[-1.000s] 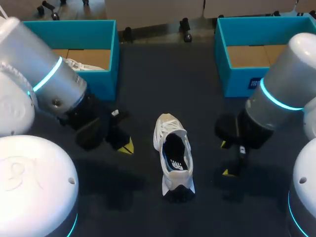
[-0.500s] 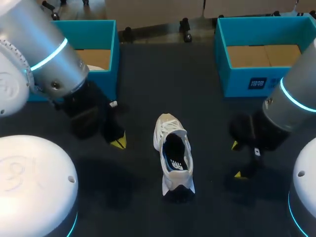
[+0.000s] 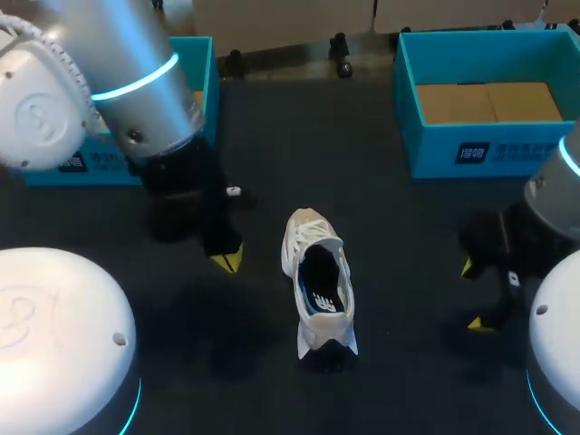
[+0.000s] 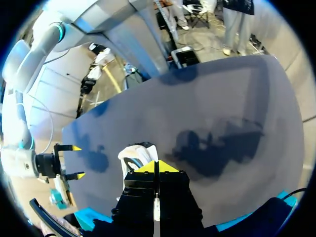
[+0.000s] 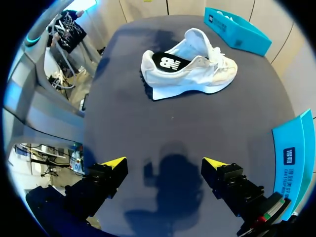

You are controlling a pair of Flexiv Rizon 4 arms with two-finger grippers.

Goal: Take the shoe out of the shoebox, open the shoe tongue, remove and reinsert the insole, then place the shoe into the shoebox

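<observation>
The shoe [image 3: 317, 281] is a low white trainer of soft, matte fabric. It has a thick pale sole, a dark lining and a black patch at the heel. It stands upright on its sole, out of the boxes, on the dark, flat, cloth-like worktop [image 3: 362, 181]. Its mouth gapes wide and its toe points toward the far edge.

Beyond the shoe and to its left stands the left box [image 3: 207, 82], with straight teal card walls, largely hidden by the arm. Beyond the shoe and to its right stands the right box [image 3: 453, 149]. It is the same teal, open-topped, with a plain brown card floor and nothing lying on the part that shows.

The left pincer [image 3: 227, 261] hangs just left of the shoe's toe end. In the left wrist view its yellow tips [image 4: 156, 167] are pressed together into one wedge. They hold nothing, and the shoe [image 4: 138, 154] shows just ahead of them, not touching.

The right pincer [image 3: 473, 295] is well to the right of the shoe, about level with its heel. In the right wrist view its fingers [image 5: 165, 165] stand wide apart over bare worktop. Nothing is between them, and the shoe [image 5: 190, 66] lies well ahead, side-on.
</observation>
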